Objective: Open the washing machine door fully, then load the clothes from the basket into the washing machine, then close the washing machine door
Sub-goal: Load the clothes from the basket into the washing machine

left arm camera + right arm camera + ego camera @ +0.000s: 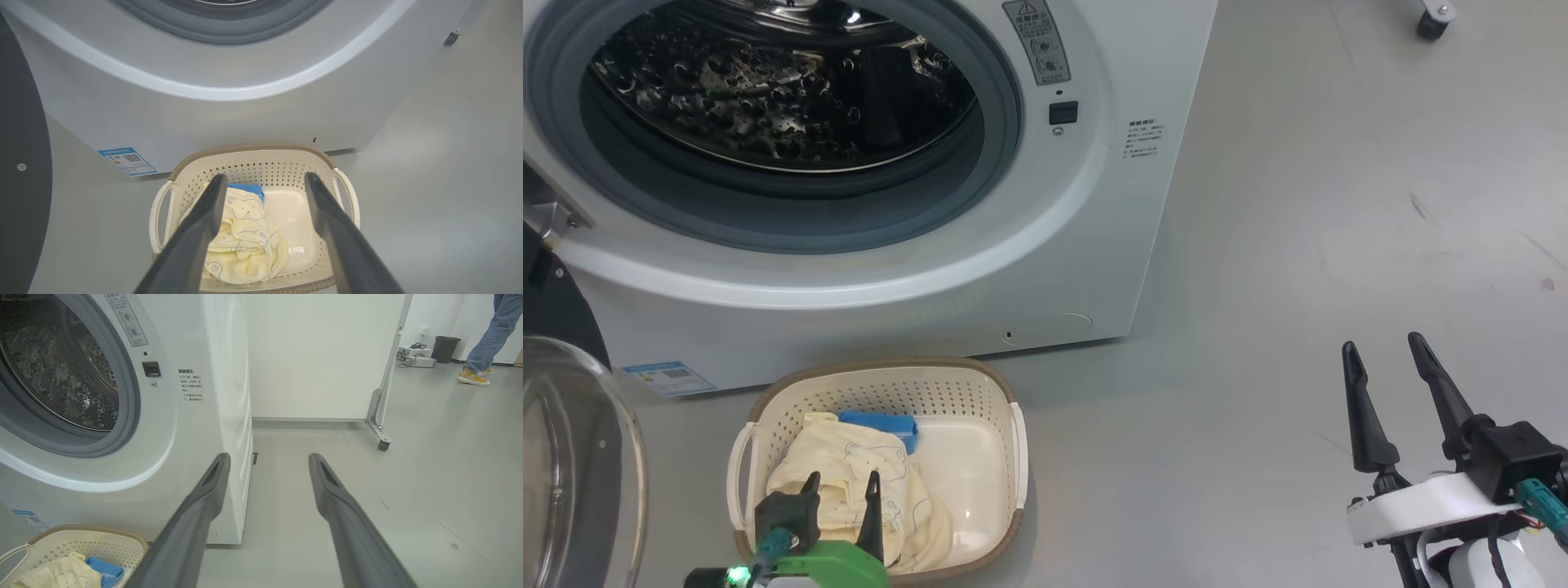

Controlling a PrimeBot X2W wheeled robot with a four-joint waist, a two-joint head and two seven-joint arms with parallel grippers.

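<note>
The white washing machine (1045, 245) stands with its round opening uncovered, the steel drum (768, 90) in sight. Its door (572, 457) hangs swung out at the lower left, glass bowl showing. On the floor in front sits the cream basket (1005, 400) holding pale yellow clothes (849, 465) and a blue cloth (882, 425). My left gripper (843, 483) hovers open above the basket's near end, over the clothes (241, 241), with nothing between its fingers. My right gripper (1384, 347) stands open over bare floor to the right, well away from the basket (81, 543).
Grey floor (1298, 245) spreads to the right of the machine. A white panel on a caster (382, 443) stands behind it. Far back, a person's legs (486, 339) walk near a dark bin (444, 349).
</note>
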